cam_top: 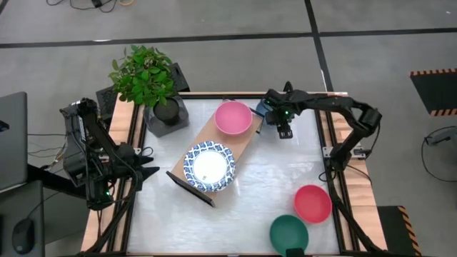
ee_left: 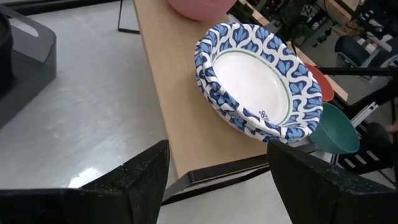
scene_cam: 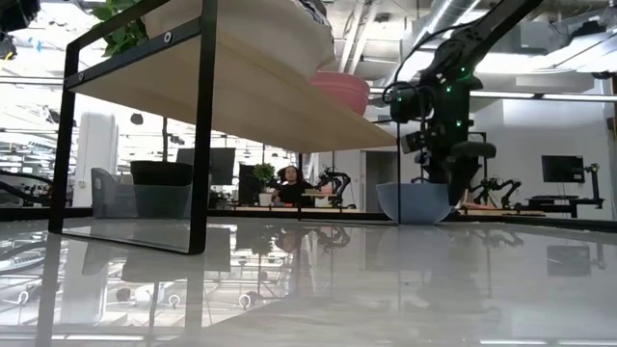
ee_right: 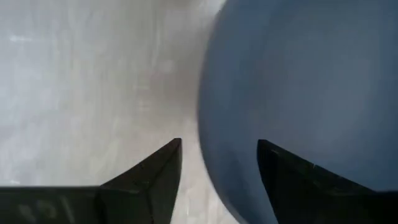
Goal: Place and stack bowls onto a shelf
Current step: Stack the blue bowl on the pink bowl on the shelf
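Observation:
The shelf (cam_top: 245,143) lies slantwise across the table's middle. On it stand the pink bowl (cam_top: 233,118) and a stack of white dishes with blue rims (cam_top: 209,167), which also fills the left wrist view (ee_left: 255,81). The slate blue bowl (scene_cam: 415,202) sits on the table by the shelf's far end. My right gripper (ee_right: 217,168) is open above its rim. The red bowl (cam_top: 312,203) and the teal bowl (cam_top: 288,234) rest on the table near the right corner. My left gripper (ee_left: 217,186) waits open at the table's left edge, facing the dishes. My right gripper comes from above at the slate blue bowl's rim (ee_right: 208,155), one finger (ee_right: 283,174) over the inside and one finger (ee_right: 165,171) outside. Whether either finger touches the rim, I cannot tell. The bowl stands upright on the table.
A potted plant (cam_top: 146,78) in a dark tray stands at the table's far left corner, beside the shelf. The shelf's black frame legs (scene_cam: 202,125) rise close to the low camera. Bare tabletop (cam_top: 271,178) lies between the shelf and the red bowl.

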Motion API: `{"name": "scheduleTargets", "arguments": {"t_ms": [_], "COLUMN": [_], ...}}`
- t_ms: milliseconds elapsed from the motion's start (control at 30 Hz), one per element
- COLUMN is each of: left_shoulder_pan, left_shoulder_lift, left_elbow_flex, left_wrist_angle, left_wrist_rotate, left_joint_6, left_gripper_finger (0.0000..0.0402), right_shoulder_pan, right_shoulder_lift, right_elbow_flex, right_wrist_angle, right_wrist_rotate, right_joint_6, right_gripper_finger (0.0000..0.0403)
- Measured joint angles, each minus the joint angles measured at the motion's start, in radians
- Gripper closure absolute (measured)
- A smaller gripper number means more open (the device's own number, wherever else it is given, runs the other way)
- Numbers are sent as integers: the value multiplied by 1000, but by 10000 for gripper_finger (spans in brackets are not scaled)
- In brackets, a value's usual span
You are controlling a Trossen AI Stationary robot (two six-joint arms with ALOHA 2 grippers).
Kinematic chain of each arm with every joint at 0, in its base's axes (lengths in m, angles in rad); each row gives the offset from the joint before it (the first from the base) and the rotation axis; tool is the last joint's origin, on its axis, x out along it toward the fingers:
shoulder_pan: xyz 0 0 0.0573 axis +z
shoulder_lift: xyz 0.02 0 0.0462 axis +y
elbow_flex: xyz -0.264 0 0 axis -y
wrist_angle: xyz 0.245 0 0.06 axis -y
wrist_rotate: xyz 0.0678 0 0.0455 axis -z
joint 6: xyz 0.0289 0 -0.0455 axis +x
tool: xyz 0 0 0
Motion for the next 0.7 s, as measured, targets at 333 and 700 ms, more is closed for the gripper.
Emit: {"name": "scheduleTargets", "arguments": {"t_ms": [333, 700], "left_shoulder_pan": [0, 0], "left_shoulder_lift": [0, 0], "left_elbow_flex": [0, 0], "left_wrist_angle": [0, -8], "left_wrist_rotate": [0, 0], "left_joint_6": [-7, 14], "left_gripper_finger": [148, 148], "right_shoulder_pan": [-47, -52], "right_shoulder_lift": [-2, -190], "right_elbow_flex": [1, -1], "right_wrist_angle": [22, -45], "right_wrist_rotate": [15, 7], "right_joint_6": [3, 140], "right_gripper_finger": [365, 379]}}
